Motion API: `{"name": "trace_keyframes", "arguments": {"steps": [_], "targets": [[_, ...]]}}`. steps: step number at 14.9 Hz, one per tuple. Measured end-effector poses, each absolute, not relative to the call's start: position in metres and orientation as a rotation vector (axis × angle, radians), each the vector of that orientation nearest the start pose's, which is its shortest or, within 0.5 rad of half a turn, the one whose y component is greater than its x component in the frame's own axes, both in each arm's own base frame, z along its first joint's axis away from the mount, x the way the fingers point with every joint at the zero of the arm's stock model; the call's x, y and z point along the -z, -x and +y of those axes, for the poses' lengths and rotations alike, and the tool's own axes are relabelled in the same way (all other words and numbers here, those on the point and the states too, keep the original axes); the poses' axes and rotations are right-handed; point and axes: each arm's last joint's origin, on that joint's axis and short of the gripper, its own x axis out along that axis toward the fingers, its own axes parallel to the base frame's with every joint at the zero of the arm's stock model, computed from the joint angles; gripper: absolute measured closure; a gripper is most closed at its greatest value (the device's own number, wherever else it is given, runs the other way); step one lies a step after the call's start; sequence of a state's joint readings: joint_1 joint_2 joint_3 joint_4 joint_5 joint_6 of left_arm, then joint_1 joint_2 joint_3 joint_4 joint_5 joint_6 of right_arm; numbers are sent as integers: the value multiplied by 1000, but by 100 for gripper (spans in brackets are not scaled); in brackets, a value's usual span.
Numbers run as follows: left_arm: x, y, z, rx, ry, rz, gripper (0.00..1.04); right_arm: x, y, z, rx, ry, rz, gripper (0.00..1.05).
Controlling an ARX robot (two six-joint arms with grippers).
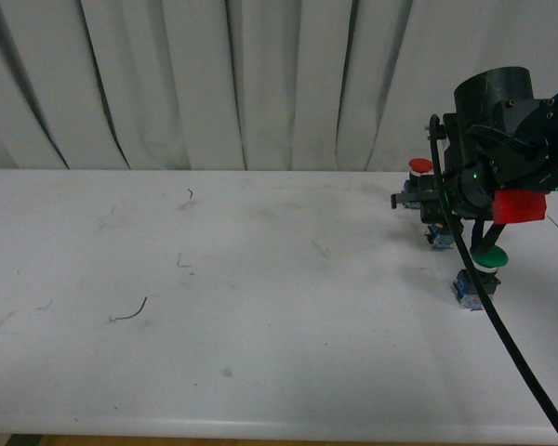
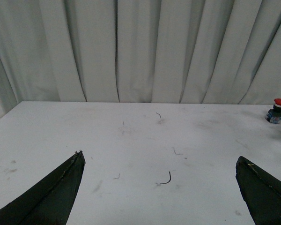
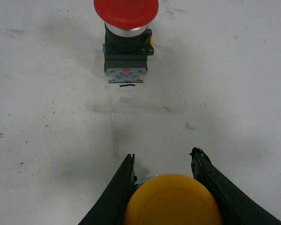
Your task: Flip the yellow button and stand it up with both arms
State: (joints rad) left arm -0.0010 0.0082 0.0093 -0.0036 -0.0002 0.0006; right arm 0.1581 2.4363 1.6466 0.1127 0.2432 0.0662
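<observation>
The yellow button [image 3: 173, 201] sits between the black fingers of my right gripper [image 3: 164, 154], which is shut on it. Its round yellow cap faces the wrist camera and hides the body behind it. In the front view the right arm [image 1: 502, 139], with a red band [image 1: 519, 206], hangs over the table's right side and covers the yellow cap. My left gripper [image 2: 159, 157] is open wide above the bare white table [image 2: 131, 140], with nothing between its fingers. The left arm does not show in the front view.
A red-capped button [image 3: 126, 28] stands upright just beyond the right gripper; it also shows in the front view [image 1: 420, 167] and far right in the left wrist view [image 2: 277, 110]. A green-capped button [image 1: 489, 256] stands under the right arm. White curtains hang behind.
</observation>
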Motion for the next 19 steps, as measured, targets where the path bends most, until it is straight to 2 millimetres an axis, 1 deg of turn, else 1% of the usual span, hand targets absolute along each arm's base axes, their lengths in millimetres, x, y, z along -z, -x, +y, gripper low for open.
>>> {"name": "trace_keyframes", "arguments": {"steps": [2,7,8,9,12,13,14,15,17,19], "targets": [[-166,-98,0,1,0,2,7,-76,-506,73,107,84,675,71],[-166,-98,0,1,0,2,7,-79,-507,76,114,91,673,71],[-166,-98,0,1,0,2,7,-78,-507,77,112,95,674,69],[-166,-98,0,1,0,2,7,-78,-507,77,115,98,674,55],[-166,-98,0,1,0,2,7,-79,-508,76,119,99,672,22],[-166,-98,0,1,0,3,7,-79,-508,76,119,98,670,15],[-166,-98,0,1,0,2,7,-79,-508,77,117,97,666,5],[-166,-98,0,1,0,2,7,-80,-508,77,113,93,658,7],[-166,-98,0,1,-1,2,7,-80,-508,77,103,86,643,6],[-166,-98,0,1,0,2,7,-87,-502,76,84,69,612,6]]}}
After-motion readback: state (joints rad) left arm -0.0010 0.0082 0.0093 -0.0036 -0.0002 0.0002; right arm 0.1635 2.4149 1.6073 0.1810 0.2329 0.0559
